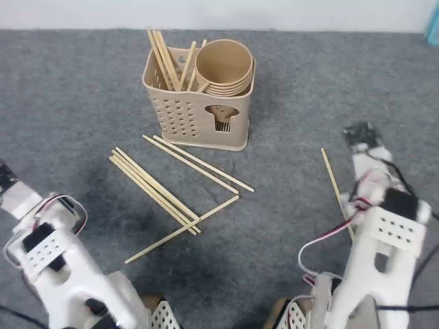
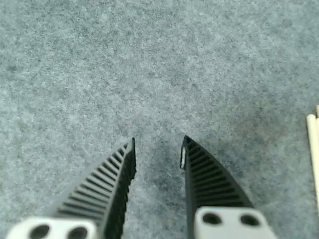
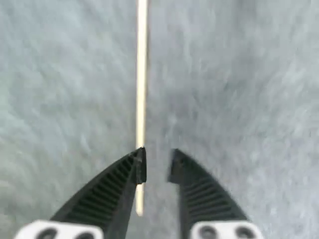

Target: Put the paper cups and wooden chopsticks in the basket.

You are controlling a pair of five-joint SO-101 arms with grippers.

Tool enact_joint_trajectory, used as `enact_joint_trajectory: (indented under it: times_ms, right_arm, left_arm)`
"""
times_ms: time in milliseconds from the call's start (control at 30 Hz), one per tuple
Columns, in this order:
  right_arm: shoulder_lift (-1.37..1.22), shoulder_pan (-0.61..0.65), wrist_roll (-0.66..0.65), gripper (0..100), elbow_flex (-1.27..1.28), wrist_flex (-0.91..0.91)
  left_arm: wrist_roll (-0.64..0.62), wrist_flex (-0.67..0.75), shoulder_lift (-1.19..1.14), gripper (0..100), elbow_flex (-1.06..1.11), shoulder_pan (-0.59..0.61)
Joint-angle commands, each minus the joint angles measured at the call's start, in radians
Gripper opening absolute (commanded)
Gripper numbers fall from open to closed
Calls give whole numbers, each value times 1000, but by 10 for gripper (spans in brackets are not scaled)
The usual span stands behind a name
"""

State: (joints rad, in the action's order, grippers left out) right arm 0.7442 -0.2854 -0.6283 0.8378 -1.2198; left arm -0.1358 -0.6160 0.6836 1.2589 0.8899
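At the right claw (image 3: 155,164): black ribbed fingers (image 3: 122,184) a narrow gap apart, gripping nothing. One wooden chopstick (image 3: 142,74) lies flat on the carpet and runs under the tip of one finger, not between the two. The high view shows that lone stick (image 1: 334,184) beside the right arm (image 1: 384,233), well apart from the others.

Left claw (image 2: 158,149): spread moderately wide, empty, over bare carpet. A rounded stick end (image 2: 312,144) sits off to one side.

Surface: grey short-pile carpet (image 1: 309,89). A pale wall strip (image 1: 206,14) runs along the far edge.

Basket (image 1: 180,116): beige plastic, boxy with rounded corners, perforated walls, handle cut-out in the near face. It stands upright at far centre.
- Inside, at one end: tan paper cups (image 1: 224,65), nested, roughly five rims.
- Inside, at the other end: about five leaning sticks (image 1: 164,58).

Loose sticks on the carpet, thin, straight, light wood:
- The bundle (image 1: 154,188) lies side by side, about four, exact count unclear.
- The near-parallel pair (image 1: 199,164) lies just in front of the basket.
- The crossing stick (image 1: 182,229) touches the bundle's near end.
- With the lone stick, roughly eight are loose.
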Motion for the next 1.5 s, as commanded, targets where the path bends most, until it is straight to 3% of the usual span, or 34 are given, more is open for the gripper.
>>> enact_joint_trajectory:
  times_ms: [0,200,400,600,933,1100,1167,1233,1467]
  right_arm:
    - [-22,162,83,43,-110,13]
    - [-257,234,178,43,-281,42]
    - [-630,231,176,47,-537,35]
    - [-944,231,173,146,-790,30]
    - [-1307,206,172,123,-1086,31]
    - [-1379,179,115,118,-1122,30]
    - [-1379,177,109,67,-1123,13]
    - [-1366,182,112,0,-1148,-50]
    - [-1194,185,196,8,-1300,-308]
  left_arm:
    - [14,28,21,137,-2,-6]
    - [14,28,21,137,-2,-6]
    - [14,28,21,138,-2,-9]
    - [14,28,21,138,-2,-9]
    - [14,28,21,138,-2,-9]
    - [14,28,21,138,-2,-9]
    - [14,28,21,138,-2,-11]
    - [14,28,21,138,-2,-11]
    - [14,28,21,138,-2,-11]
